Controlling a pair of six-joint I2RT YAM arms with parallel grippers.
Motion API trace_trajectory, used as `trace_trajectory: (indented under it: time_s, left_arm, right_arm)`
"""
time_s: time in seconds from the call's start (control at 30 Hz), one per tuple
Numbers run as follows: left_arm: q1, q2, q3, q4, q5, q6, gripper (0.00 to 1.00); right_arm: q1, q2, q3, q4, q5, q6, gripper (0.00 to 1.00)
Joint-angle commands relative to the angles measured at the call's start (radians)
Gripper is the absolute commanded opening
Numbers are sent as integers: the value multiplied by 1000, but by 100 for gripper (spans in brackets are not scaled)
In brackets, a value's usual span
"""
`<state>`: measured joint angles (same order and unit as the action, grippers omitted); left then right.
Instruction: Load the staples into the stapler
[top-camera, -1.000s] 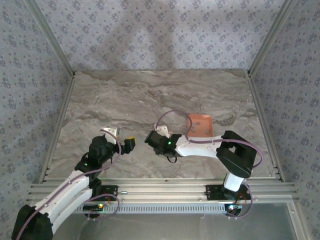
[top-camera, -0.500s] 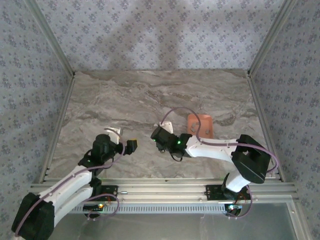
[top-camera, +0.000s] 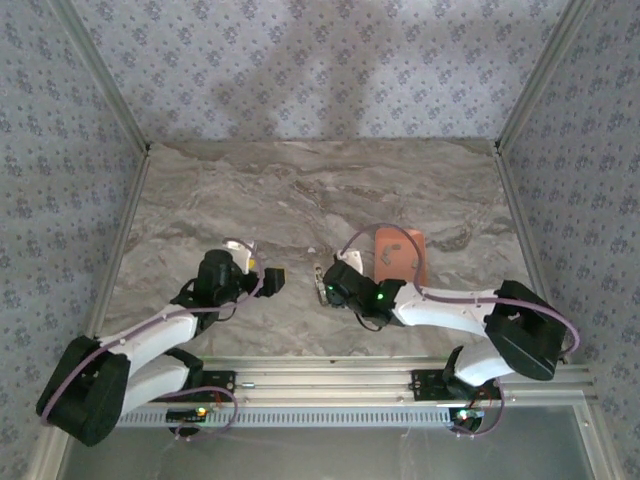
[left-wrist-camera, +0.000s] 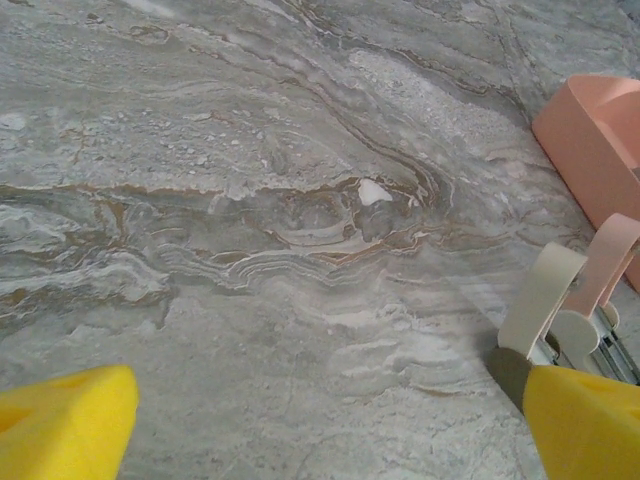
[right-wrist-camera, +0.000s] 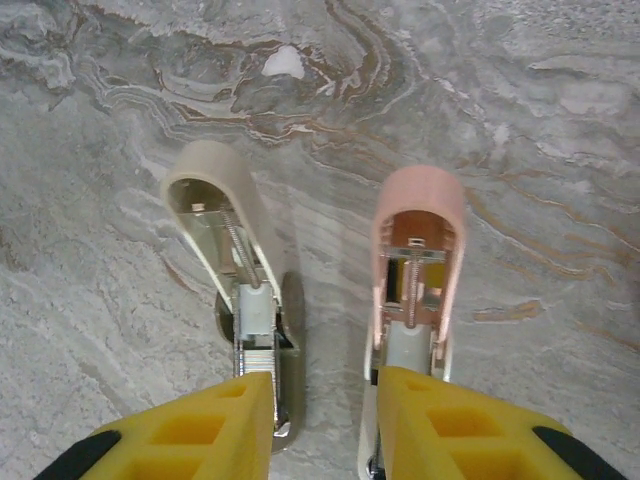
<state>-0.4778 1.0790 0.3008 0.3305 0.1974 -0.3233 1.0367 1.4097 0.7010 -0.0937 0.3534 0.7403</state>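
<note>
**A:** Where are the staples?

**B:** I can't pick them out. My guess is the salmon tray (top-camera: 396, 256), right of the middle of the table (top-camera: 300, 190). From above its floor is too small to read, though, and the left wrist view cuts it off.

**A:** And the stapler?

**B:** There look to be two, side by side just left of the tray: a beige stapler (right-wrist-camera: 215, 200) and a pink stapler (right-wrist-camera: 420, 210). Both lids are swung up so the spring and channel lie bare, which I take as being readied for a strip to drop in. Silver metal sits in the beige one's channel. It could be a strip or the pusher; I can't tell.

**A:** What about the arms?

**B:** The right gripper (right-wrist-camera: 320, 425) is low over the pair with its jaws partly parted. Bare marble shows between its yellow fingers (right-wrist-camera: 190, 430), so it is pinching nothing. One finger hides each stapler's rear end, so I can't say whether it touches them. The left gripper (left-wrist-camera: 325, 430) is just to their left, with jaws spread wide and empty, probably free to fetch a strip.
</note>
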Motion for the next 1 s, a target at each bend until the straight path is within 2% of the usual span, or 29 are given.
trace_trajectory:
  time_s: [0.0, 0.33, 0.6, 0.97]
  left_arm:
    - [-8, 28, 37, 62, 49, -20, 98]
    - [-58, 194, 135, 140, 138, -15, 95]
    - [-96, 429, 277, 234, 314, -15, 87]
    - [-134, 598, 406, 225, 437, -14, 78]
  right_arm:
    - [-16, -54, -58, 74, 4, 18, 34]
    - [-74, -196, -194, 127, -10, 33, 37]
    - [-73, -282, -248, 94, -5, 53, 39]
    - [-91, -315, -264, 59, -27, 46, 39]
